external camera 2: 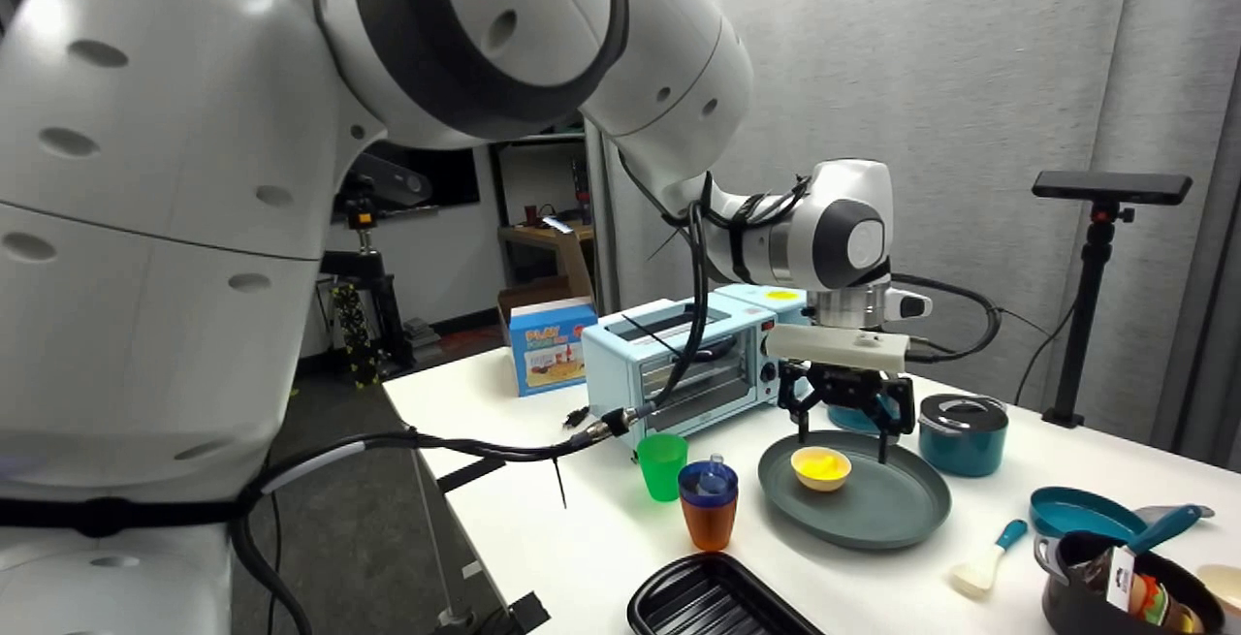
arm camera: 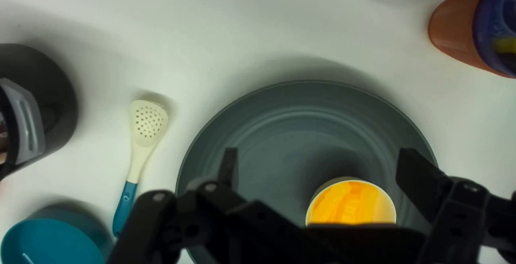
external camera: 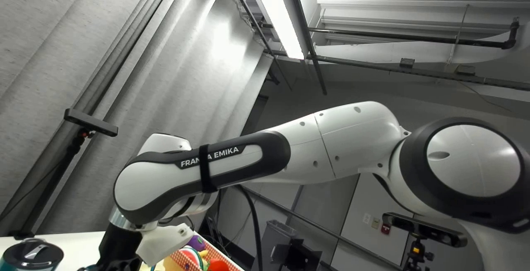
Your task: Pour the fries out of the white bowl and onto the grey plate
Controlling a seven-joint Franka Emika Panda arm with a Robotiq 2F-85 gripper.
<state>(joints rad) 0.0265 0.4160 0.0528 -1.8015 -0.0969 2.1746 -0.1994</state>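
The small white bowl (external camera 2: 822, 486) stands upright on the grey plate (external camera 2: 873, 521), and yellow fries (external camera 2: 819, 465) lie in it. In the wrist view the bowl (arm camera: 386, 209) with the fries (arm camera: 342, 203) is right of centre on the plate (arm camera: 270, 151); the gripper body hides its lower part. My gripper (external camera 2: 843, 445) points down above the plate. Its fingers are wide apart, with nothing between them. In the wrist view my gripper (arm camera: 317, 153) has the bowl between its two fingers, nearer the right one, touching neither. In an exterior view the gripper is mostly cut off and the bowl and plate are out of view.
An orange cup with a blue rim (external camera 2: 709, 509) and a green cup (external camera 2: 663, 466) stand beside the plate. A light blue toaster oven (external camera 2: 679, 364) and a teal pot (external camera 2: 963, 436) stand behind. A slotted spoon (arm camera: 147, 129), dark pot (arm camera: 52, 94) and black tray (external camera 2: 717, 601) lie around.
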